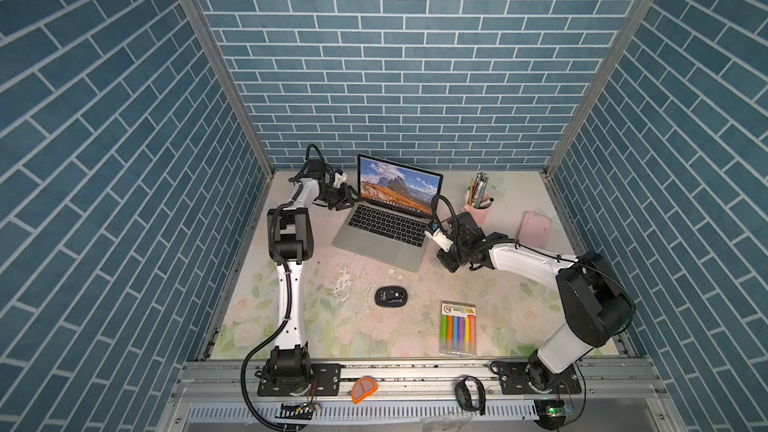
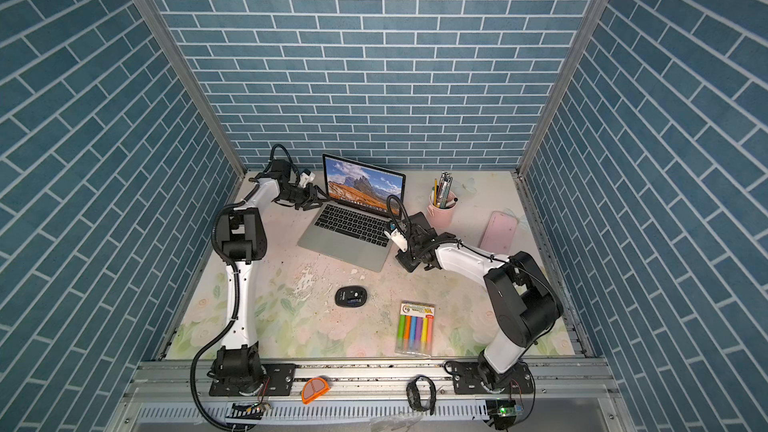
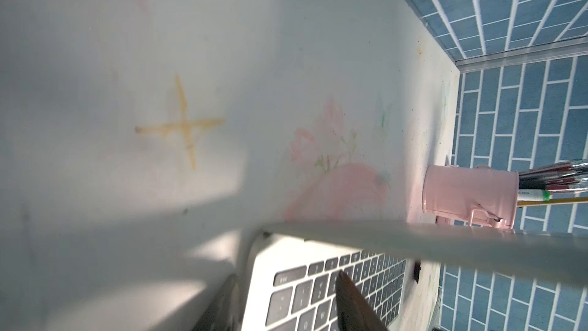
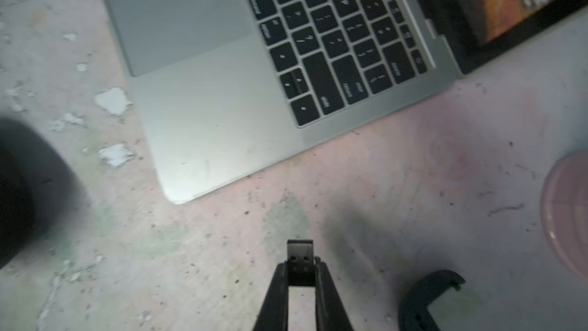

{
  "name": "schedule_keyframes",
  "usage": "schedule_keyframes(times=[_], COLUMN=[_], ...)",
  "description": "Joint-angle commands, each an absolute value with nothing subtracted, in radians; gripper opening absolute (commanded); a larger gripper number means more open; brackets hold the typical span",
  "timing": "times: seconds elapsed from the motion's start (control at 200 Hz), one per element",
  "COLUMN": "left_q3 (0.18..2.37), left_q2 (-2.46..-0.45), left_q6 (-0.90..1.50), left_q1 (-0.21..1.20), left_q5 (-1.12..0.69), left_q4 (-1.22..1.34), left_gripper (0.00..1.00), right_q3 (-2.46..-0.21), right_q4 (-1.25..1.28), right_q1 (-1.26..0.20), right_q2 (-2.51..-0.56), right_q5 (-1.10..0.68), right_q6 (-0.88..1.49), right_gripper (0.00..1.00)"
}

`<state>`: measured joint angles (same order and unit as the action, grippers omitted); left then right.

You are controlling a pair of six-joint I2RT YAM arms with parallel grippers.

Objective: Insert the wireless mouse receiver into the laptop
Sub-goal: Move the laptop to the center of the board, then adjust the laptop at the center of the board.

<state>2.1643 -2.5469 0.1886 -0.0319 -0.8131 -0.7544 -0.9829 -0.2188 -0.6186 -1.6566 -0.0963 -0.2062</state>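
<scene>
Right hand (image 4: 300, 270): clamped on receiver (image 4: 299, 251), fingertips pinching its dark body, metal plug end sticking out ahead.
Right hand, place: low over counter (image 1: 332, 326), just beside the laptop's right front corner, apart from it; seen in both top views (image 1: 445, 261) (image 2: 406, 263).
Receiver, place: held in the right hand, plug end turned toward the laptop's right edge, clear of that edge.
Left hand (image 1: 344, 198): fingers (image 3: 353, 304) apart, at the laptop's back left corner by the hinge; one finger over the keys, the other outside the base edge; contact with the base not clear.
Laptop (image 1: 386, 228): open, screen lit with a mountain view, set askew toward the back of the counter.
Mouse (image 1: 390, 297): flat on the counter, in front of the laptop, well apart from both hands.
Cup (image 1: 478, 206): pink, upright, full of pens, right of the screen.
Slab (image 1: 534, 228): pink, flat, near the right wall.
Marker pack (image 1: 458, 328): flat, front right, near the mouse.
</scene>
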Motion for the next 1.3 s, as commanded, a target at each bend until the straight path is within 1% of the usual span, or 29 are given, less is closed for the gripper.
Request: schedule_keyframes(times=[0.0, 0.08, 0.23, 0.365, 0.465, 0.62, 0.715, 0.825, 0.925, 1.065, 1.295], left_q3=[2.009, 1.886, 1.631, 1.441, 1.354, 1.299, 1.290, 1.286, 1.290, 1.342, 1.320], left_q2=[-2.413, -2.300, -2.097, -1.963, -1.921, -1.903, -1.910, -1.934, -1.967, -2.042, -2.090], left_q6=[0.191, 0.190, 0.224, 0.215, 0.192, 0.131, 0.079, 0.041, 0.027, 0.030, 0.041], left_q1=[-0.050, -0.051, -0.029, 0.082, 0.210, 0.419, 0.553, 0.659, 0.711, 0.750, 0.797], left_q5=[-0.666, -0.591, -0.503, -0.404, -0.315, -0.150, -0.011, 0.078, 0.085, 0.100, 0.168], left_q4=[-0.715, -0.643, -0.478, -0.354, -0.307, -0.257, -0.236, -0.208, -0.187, -0.242, -0.243], left_gripper=[0.58, 0.62, 0.63, 0.63, 0.63, 0.64, 0.65, 0.68, 0.69, 0.69, 0.69], right_q3=[-1.022, -1.011, -0.954, -0.896, -0.856, -0.804, -0.773, -0.741, -0.720, -0.712, -0.701], right_q4=[-0.249, -0.237, -0.186, -0.148, -0.127, -0.110, -0.107, -0.102, -0.089, -0.083, -0.083], right_q1=[-0.604, -0.603, -0.601, -0.600, -0.600, -0.600, -0.600, -0.600, -0.600, -0.600, -0.600], right_q2=[-1.672, -1.656, -1.601, -1.550, -1.508, -1.449, -1.417, -1.383, -1.366, -1.364, -1.353], right_q5=[-0.026, -0.028, -0.041, -0.023, -0.034, -0.049, -0.041, -0.009, 0.015, 0.028, 0.036], right_q6=[-0.197, -0.188, -0.141, -0.095, -0.055, -0.006, 0.006, 0.017, 0.023, 0.029, 0.028], right_gripper=[0.10, 0.10, 0.11, 0.11, 0.12, 0.11, 0.11, 0.11, 0.11, 0.12, 0.12])
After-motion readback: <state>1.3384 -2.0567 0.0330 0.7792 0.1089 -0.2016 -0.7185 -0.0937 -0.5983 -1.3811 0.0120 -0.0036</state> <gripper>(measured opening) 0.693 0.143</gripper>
